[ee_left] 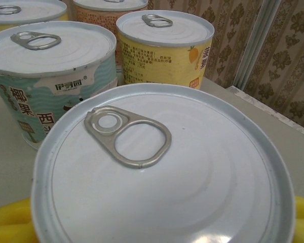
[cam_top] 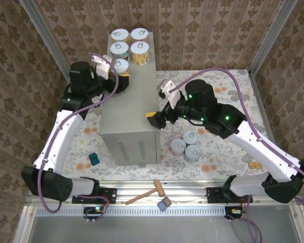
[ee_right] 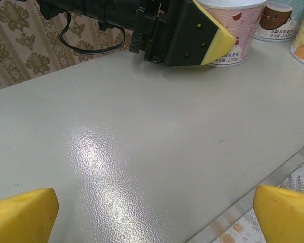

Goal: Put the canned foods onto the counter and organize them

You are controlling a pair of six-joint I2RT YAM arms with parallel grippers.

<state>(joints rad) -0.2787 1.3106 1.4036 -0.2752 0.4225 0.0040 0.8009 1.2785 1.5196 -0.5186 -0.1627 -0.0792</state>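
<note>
Left wrist view: a can (ee_left: 162,172) stands on the counter (cam_top: 129,109), on the near side of the teal can (ee_left: 50,76), between the yellow pads (ee_left: 5,225) of the left claw (ee_left: 152,230). Whether they pinch it or sit just clear, I cannot tell. Releasing well means spreading evenly, then backing straight off without nudging the row. Right claw (ee_right: 154,212) hangs spread wide and empty over the counter's near part.
</note>
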